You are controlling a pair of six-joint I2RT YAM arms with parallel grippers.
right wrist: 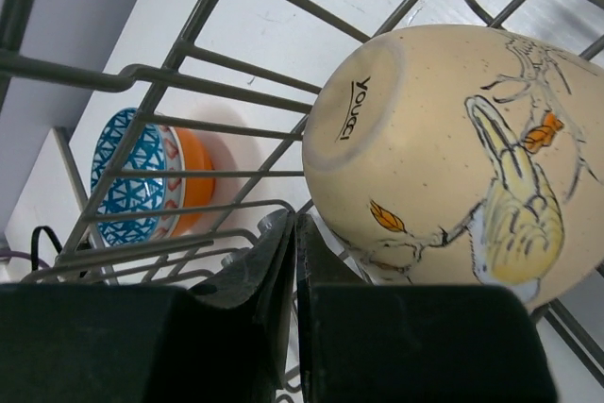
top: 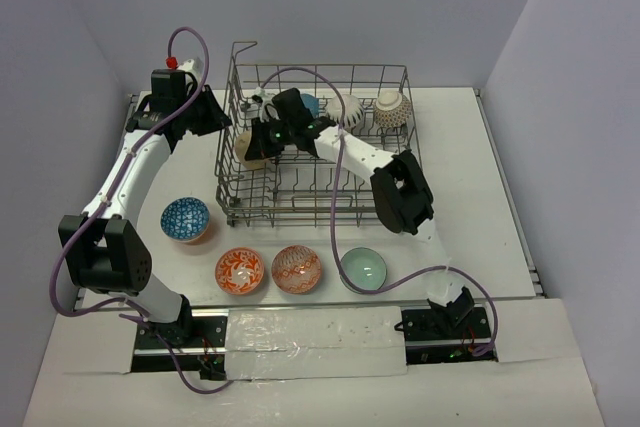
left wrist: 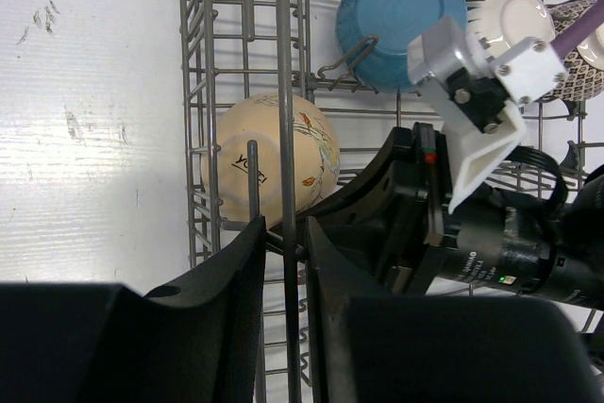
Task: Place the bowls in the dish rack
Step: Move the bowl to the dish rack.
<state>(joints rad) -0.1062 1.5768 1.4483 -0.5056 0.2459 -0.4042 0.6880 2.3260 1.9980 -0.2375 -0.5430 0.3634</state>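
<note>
The grey wire dish rack (top: 400, 82) stands mid-table. A tan bowl (top: 248, 149) with a bird drawing (right wrist: 453, 148) lies tilted, foot up, at the rack's left end. My right gripper (right wrist: 294, 226) is shut and empty, its tips beside the bowl's lower edge (top: 264, 137). My left gripper (left wrist: 285, 228) is at the rack's left wall (top: 218, 117), narrowly open astride an upright wire, gaps showing on both sides. A teal-blue bowl (left wrist: 401, 21), a white one (top: 350, 112) and a white striped one (top: 392, 110) stand in the back row.
On the table in front of the rack sit a blue-white patterned bowl (top: 185, 219), an orange bowl (top: 240, 270), an orange-red patterned bowl (top: 296, 268) and a pale green bowl (top: 362, 268). The right arm's forearm (top: 400, 192) crosses over the rack's front wall.
</note>
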